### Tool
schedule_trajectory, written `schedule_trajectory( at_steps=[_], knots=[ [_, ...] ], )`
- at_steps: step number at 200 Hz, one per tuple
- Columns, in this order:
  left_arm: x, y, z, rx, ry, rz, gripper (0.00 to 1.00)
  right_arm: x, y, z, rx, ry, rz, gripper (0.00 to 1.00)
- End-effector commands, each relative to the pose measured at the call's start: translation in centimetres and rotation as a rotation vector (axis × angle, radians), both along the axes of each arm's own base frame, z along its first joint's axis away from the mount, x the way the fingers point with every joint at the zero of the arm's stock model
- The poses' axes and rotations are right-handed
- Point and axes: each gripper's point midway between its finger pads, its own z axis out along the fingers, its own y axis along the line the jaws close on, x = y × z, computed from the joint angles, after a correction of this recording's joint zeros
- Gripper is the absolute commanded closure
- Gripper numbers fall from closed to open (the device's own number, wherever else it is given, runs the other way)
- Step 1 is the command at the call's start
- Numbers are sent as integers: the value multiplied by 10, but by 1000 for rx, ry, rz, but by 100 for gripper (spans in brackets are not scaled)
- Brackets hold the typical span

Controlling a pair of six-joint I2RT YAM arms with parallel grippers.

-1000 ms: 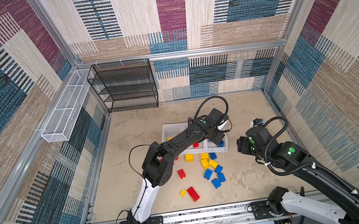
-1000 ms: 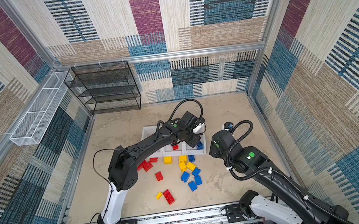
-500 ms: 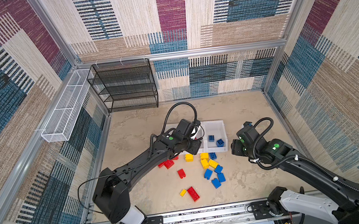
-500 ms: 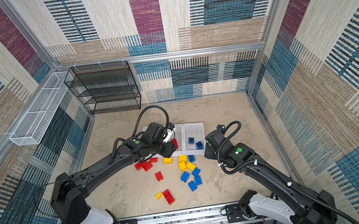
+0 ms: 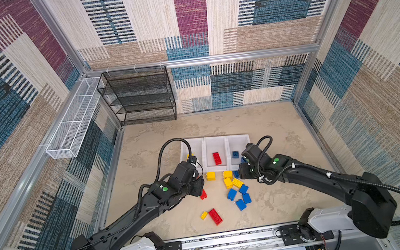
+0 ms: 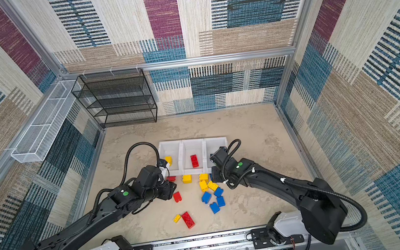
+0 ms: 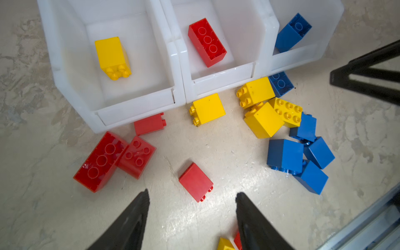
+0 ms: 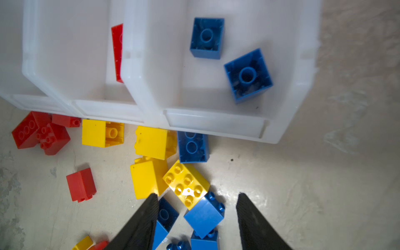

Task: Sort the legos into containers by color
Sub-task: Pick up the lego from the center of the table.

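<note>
The containers (image 5: 203, 142) (image 6: 182, 144) are three joined white bins. The left bin holds a yellow brick (image 7: 112, 57), the middle one a red brick (image 7: 206, 42), and the right one two blue bricks (image 8: 207, 37). Loose legos lie in front: red ones (image 7: 101, 161), yellow ones (image 5: 231, 181) and blue ones (image 5: 240, 196). My left gripper (image 7: 192, 194) (image 5: 199, 186) hangs open in front of the left bin, just short of a small red brick (image 7: 194, 180). In front of the right bin, my right gripper (image 8: 198, 195) (image 5: 241, 174) is open over a blue brick (image 8: 204, 215), not touching it.
A black wire rack (image 5: 139, 96) stands at the back left and a white wire basket (image 5: 72, 119) hangs on the left wall. A red oblong brick (image 5: 215, 216) and a small yellow one (image 5: 204, 215) lie near the front rail (image 5: 232, 240).
My left gripper has drawn back from over the bins to the floor in front of the left bin. My right gripper has moved in over the blue bricks.
</note>
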Motion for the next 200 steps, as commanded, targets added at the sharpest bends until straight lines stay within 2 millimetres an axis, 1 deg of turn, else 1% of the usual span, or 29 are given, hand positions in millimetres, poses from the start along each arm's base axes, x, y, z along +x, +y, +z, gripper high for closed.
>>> schedule_trajectory(
  at_steps=[1, 23, 50, 72, 98, 124, 159, 180, 200],
  knots=[
    [4, 8, 5, -16, -22, 69, 33, 4, 28, -3, 33, -13, 55, 39],
    [3, 15, 7, -6, -33, 97, 33, 4, 43, -11, 18, -2, 83, 41],
    [0, 21, 10, -19, -46, 116, 32, 5, 52, -22, -30, 16, 112, 42],
    [-3, 28, 8, -21, -47, 135, 32, 5, 55, -30, -60, 30, 124, 45],
    [-6, 30, 8, -32, -49, 138, 32, 2, 59, -35, -73, 41, 137, 49],
    [-7, 32, 13, -53, -60, 152, 32, -2, 62, -42, -87, 57, 149, 51],
    [-11, 37, 9, -73, -55, 179, 32, -3, 65, -50, -104, 71, 161, 56],
    [-13, 38, 10, -82, -52, 183, 32, -4, 67, -53, -116, 73, 170, 61],
    [-13, 44, 12, -72, -63, 204, 32, -3, 69, -54, -120, 74, 177, 67]
  ],
)
